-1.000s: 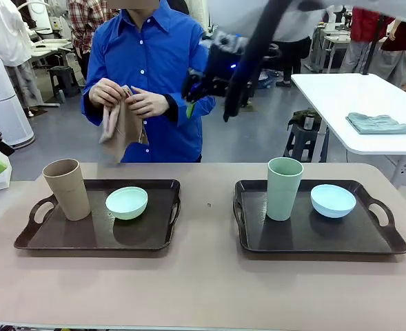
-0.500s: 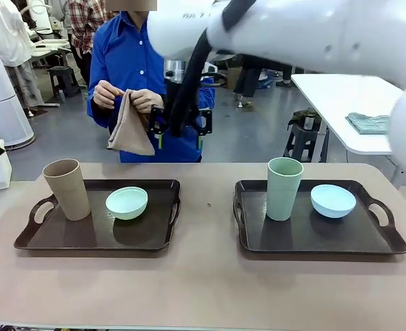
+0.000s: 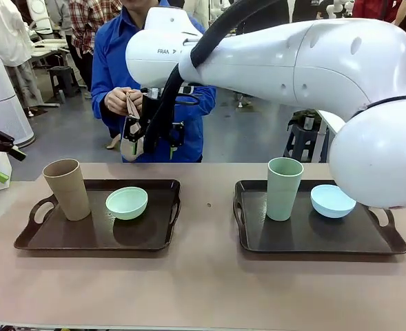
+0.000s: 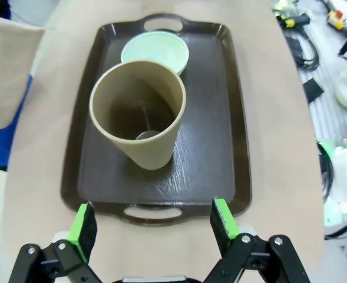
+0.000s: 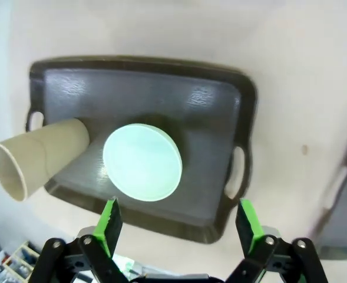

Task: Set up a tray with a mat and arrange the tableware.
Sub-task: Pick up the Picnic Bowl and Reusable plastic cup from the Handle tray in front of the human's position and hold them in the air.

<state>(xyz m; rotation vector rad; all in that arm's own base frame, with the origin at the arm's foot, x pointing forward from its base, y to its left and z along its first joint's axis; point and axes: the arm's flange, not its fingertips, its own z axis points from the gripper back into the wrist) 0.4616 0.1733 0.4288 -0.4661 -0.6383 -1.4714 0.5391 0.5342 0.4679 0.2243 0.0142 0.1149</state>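
Mat (image 4: 11, 59) not laid, in person's hands (image 3: 120, 102); cups (image 3: 66, 188), bowls (image 3: 127, 202) on bare trays (image 3: 140, 238); left gripper (image 4: 154, 221), right gripper (image 5: 179, 221) gaping, empty.

Table (image 3: 206, 276) centre bare; right arm (image 3: 292, 62) over left tray (image 3: 85, 234).

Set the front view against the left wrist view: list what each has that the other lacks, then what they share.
Front: the right tray with the sage cup and blue bowl, and the right gripper, open, by the person's hands.
Left wrist: the inside of the tan cup, and loose cables.
Both: the left tray, tan cup, mint bowl and the person's mat.
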